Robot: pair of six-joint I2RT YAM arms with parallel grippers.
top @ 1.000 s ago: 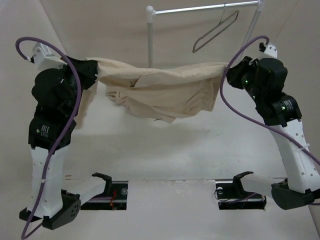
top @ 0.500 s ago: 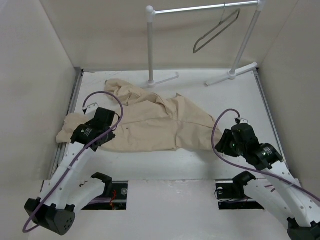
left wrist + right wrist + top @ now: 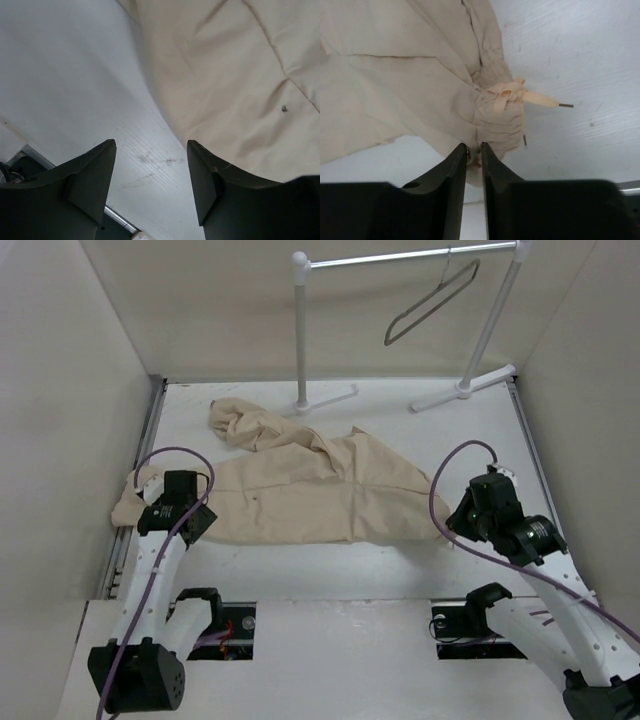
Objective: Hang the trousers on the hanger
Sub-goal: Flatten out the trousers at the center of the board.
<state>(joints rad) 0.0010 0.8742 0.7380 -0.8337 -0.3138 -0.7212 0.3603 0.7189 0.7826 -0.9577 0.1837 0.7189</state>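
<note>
Dropped from mid-air a second ago, the trousers (image 3: 320, 495) now lie spread on the bench (image 3: 400, 570), long axis left to right, well short of the hanger (image 3: 430, 302). Your left fingers (image 3: 90, 175) stand half open and empty, while your right fingers (image 3: 452, 175) pinch the gathered end. It's light, limp cloth, so grip a thick seam.

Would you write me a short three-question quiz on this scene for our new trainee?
1. True or false: the hanger lies on the table.
2. Which gripper stands open? A) left gripper B) right gripper
3. Fill in: the right gripper is shut on an edge of the ____.
Key: 1 false, it hangs from the rack rail. 2 A. 3 trousers.
</note>
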